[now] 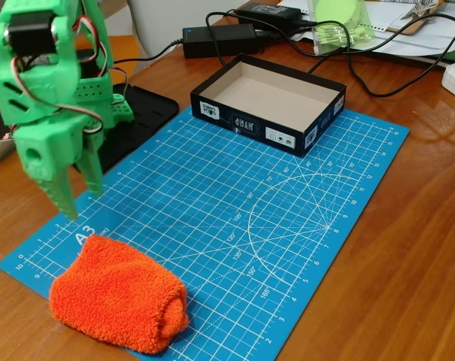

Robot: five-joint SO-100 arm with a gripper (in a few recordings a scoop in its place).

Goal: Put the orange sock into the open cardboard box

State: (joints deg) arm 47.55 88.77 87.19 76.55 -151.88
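Fixed view. The orange sock (pixel 118 294) lies rolled as a thick oval bundle at the near left corner of the blue cutting mat (pixel 235 226), partly overhanging the mat's near edge onto the wooden counter (pixel 407 256). Its long axis runs from upper left to lower right in the picture, roughly parallel to one set of the mat's grid lines.

The end effector (pixel 80 197) hangs above the mat's left edge, just beyond the sock's far left end and clear of it; no contact is visible. The sock lies below and slightly to the picture's right of the fingertips, toward the camera. The two green fingers point downward and are spread apart, with nothing between them.

The arm is folded high at the picture's left, wrist pitched steeply down, its base on a black plate (pixel 141 116) at the mat's far left corner.

The open cardboard box (pixel 268 101) stands on the mat's far edge, well apart from the sock, its pale interior bare.

Judgement: the task is at the approach stage, grasp not yet made. The coming move calls for a short travel toward the camera and downward. The fingers should close across the sock's short axis. Whether the present finger line suits that axis cannot be told from this angle. The fabric looks soft and compressible, so a shallow pinch may slip.
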